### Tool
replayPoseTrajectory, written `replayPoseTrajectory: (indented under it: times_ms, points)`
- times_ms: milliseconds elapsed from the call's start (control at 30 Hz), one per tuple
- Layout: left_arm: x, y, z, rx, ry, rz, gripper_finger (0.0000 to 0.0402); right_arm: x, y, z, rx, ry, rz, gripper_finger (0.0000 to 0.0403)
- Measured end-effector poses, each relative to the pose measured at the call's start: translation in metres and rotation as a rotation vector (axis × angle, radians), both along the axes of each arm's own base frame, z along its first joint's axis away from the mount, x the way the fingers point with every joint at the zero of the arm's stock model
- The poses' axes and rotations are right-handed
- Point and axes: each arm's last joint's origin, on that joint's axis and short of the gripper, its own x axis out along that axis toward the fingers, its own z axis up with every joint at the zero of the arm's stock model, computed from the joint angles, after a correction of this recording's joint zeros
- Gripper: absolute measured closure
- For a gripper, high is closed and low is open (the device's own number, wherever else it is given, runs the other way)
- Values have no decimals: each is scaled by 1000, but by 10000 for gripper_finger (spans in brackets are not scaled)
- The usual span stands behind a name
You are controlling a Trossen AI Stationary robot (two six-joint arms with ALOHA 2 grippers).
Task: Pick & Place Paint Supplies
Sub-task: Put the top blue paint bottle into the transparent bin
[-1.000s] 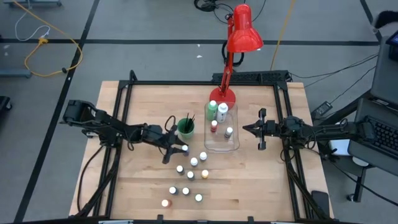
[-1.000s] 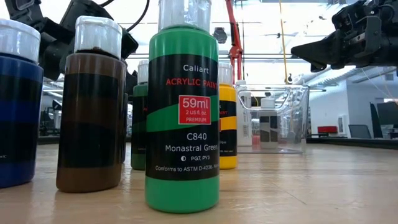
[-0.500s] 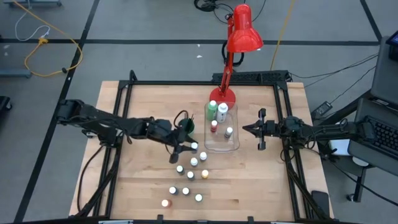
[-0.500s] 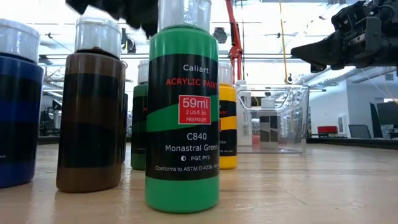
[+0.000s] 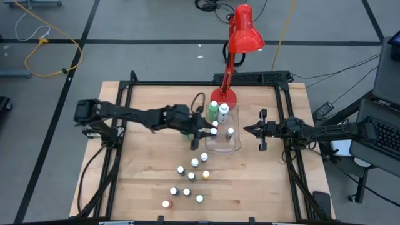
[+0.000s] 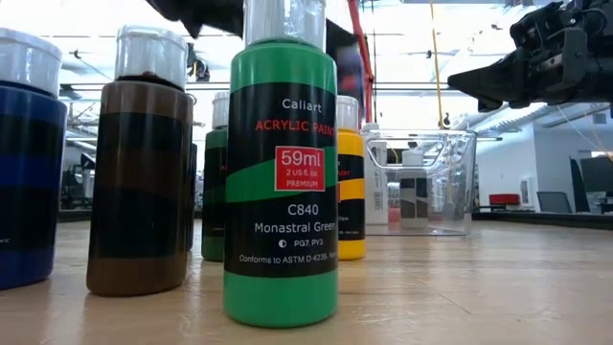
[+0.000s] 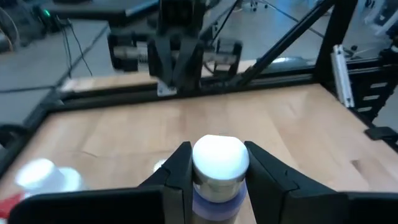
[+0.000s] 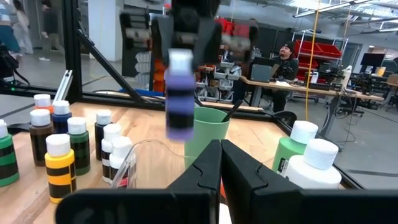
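My left gripper [image 5: 211, 132] hangs at the left wall of the clear bin [image 5: 232, 147], shut on a purple paint bottle [image 8: 180, 99] with a white cap [image 7: 221, 155]. In the right wrist view the bottle hangs above the green cup [image 8: 208, 134], from which a dark brush handle [image 8: 233, 109] sticks out. Several small white-capped bottles [image 5: 195, 162] stand on the table nearer the front. Other bottles [image 5: 230, 132] stand in the bin. My right gripper [image 5: 262, 130] waits shut to the right of the bin. My left gripper pinches the purple bottle between its two fingers [image 7: 177, 168], one on either side just below the white cap [image 7: 211, 180]. The fingers come nearly level from the table's left. The bottle hangs upright below them, lifted clear of the table.
A red desk lamp [image 5: 240, 37] stands with its base [image 5: 226, 97] just behind the bin. A larger green bottle [image 5: 212, 111] and a white one [image 5: 224, 114] stand at the bin's far end. A green bottle [image 6: 281, 182] and a brown one [image 6: 142, 163] fill the low view's foreground.
My left gripper has risen and gone toward the table's right and far side, from the group of bottles to the bin's left wall. The purple bottle has gone with it, upright and clear of the table.
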Motion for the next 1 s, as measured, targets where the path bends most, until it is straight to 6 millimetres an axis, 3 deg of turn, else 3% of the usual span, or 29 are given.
replayPoseTrajectory:
  times_ms: [267,1000]
  points:
    - [20,15,-42,-55,81,35,305,0,0,0,-12,3,-1,399]
    - [36,18,-101,-67,209,46,305,0,0,0,-12,3,0,399]
